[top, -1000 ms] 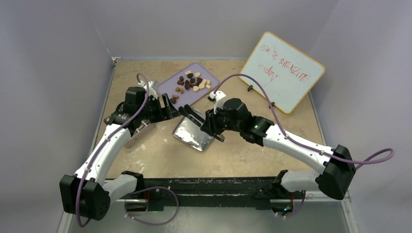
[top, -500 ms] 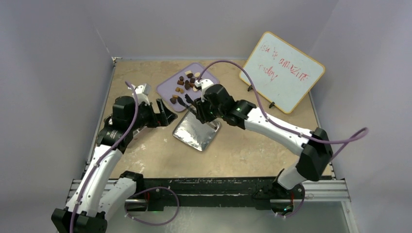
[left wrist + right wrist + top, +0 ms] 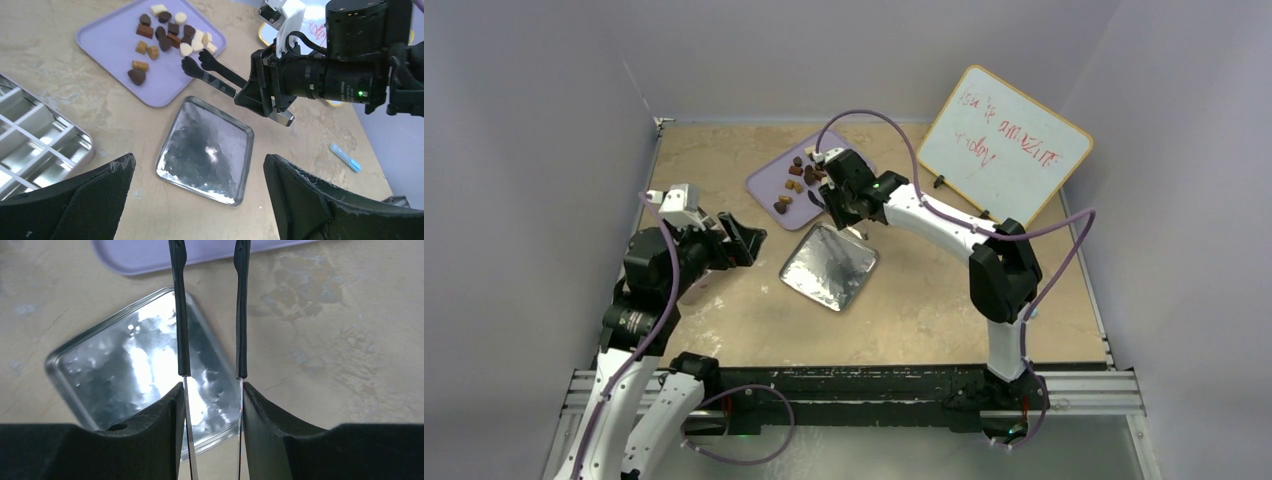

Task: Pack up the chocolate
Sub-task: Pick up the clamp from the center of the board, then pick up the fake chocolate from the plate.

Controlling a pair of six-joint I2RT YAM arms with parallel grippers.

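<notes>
The chocolate (image 3: 809, 172), several dark, caramel and cream lumps, lies on the lilac tray (image 3: 769, 182) at the back; it also shows in the left wrist view (image 3: 165, 32). My right gripper (image 3: 842, 203) is shut on black-tipped metal tongs (image 3: 822, 192). Their tips (image 3: 192, 64) hang open over the tray's near right edge, close to the cream lumps and holding nothing. In the right wrist view the tongs (image 3: 180, 315) pass between my fingers (image 3: 212, 390). My left gripper (image 3: 742, 238) is open and empty, left of the silver square (image 3: 829, 265).
A silver tin with compartments (image 3: 45, 145) lies under my left arm. A whiteboard with red writing (image 3: 1009, 145) stands at the back right. A small blue stick (image 3: 345, 157) lies on the table to the right. The silver square (image 3: 205, 145) lies between both arms.
My right arm has carried the tongs from over the silver square back to the tray's edge. My left arm has drawn up and a little to the left, away from the tray.
</notes>
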